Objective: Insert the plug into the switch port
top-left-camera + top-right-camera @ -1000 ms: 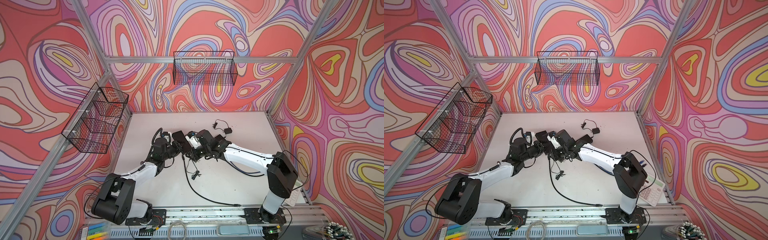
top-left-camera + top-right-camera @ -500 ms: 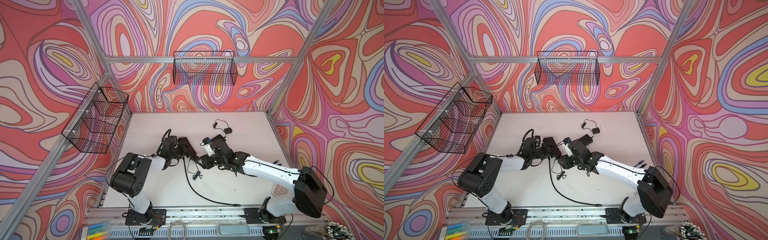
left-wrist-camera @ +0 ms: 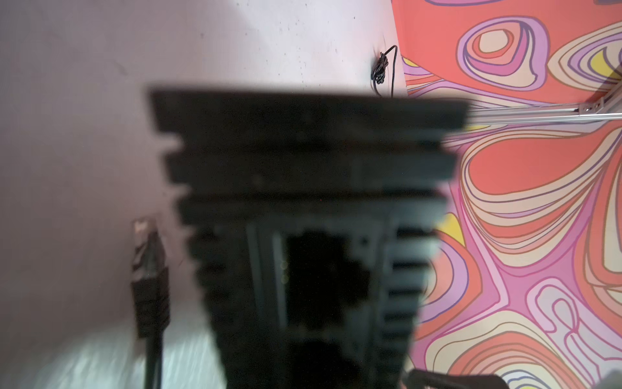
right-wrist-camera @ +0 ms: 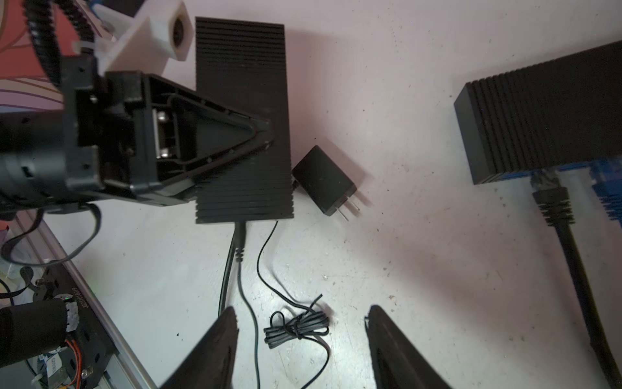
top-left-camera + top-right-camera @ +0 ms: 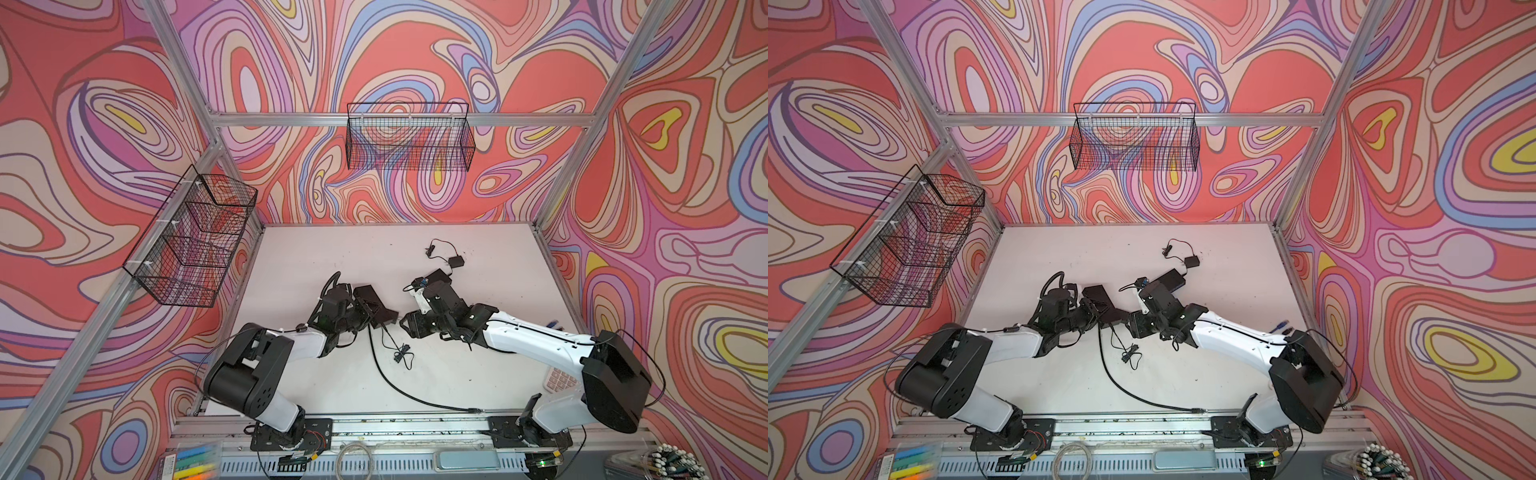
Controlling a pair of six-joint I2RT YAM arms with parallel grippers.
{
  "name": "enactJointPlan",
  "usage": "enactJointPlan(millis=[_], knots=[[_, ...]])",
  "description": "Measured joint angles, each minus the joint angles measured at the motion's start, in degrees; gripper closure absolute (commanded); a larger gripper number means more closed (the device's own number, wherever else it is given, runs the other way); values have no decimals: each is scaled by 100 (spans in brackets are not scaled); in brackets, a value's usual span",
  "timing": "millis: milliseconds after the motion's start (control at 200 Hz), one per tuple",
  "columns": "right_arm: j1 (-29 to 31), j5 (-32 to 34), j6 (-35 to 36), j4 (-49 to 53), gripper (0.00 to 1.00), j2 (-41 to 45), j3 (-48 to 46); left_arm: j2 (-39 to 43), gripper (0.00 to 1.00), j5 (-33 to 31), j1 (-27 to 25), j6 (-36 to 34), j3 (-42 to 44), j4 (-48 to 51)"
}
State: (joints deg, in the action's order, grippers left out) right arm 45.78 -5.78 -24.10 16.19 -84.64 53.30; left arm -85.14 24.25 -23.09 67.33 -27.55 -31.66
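While left claw (image 4: pixel 267 129) grips ribbed switch (image 4: pixel 242 188), right claw (image 4: pixel 301 310) spread above bundled cord (image 4: pixel 296 328); wall adapter (image 4: pixel 323 180) just beside switch

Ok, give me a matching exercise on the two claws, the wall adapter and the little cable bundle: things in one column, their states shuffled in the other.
Things
1. left claw
2. right claw
3. wall adapter
4. cable bundle

States
A. coiled up on the table
B. open and empty
C. lying flat beside the ribbed box, prongs bare
D. part open, gripping the ribbed box

Pairs: 1-D, 2-B, 3-C, 4-A
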Motion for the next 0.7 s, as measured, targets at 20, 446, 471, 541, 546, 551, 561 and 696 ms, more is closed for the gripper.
enactJointPlan(millis=[20, 446, 471, 541, 546, 551, 561, 696], knots=[[-2, -2, 0, -2, 37, -24, 0, 101, 78, -42, -2, -35, 2, 140], [-90, -4, 0, -37, 36, -240, 81, -24, 79, -531, -201, -634, -466, 1449], [-109, -4, 0, -39, 36, -240, 81, -76, 78, -549, -229, -647, -505, 1464], [-155, -4, -2, -37, 36, -238, 81, -221, 79, -605, -321, -678, -623, 1552], [-160, -4, -2, -35, 36, -236, 81, -227, 79, -608, -323, -680, -629, 1556], [-162, -4, -2, -37, 36, -238, 81, -234, 79, -610, -328, -682, -636, 1561], [-170, -4, -2, -37, 36, -236, 81, -254, 79, -616, -339, -691, -654, 1567], [-264, -9, 0, -42, 35, -160, 35, -511, 78, -671, -463, -686, -809, 1565]])
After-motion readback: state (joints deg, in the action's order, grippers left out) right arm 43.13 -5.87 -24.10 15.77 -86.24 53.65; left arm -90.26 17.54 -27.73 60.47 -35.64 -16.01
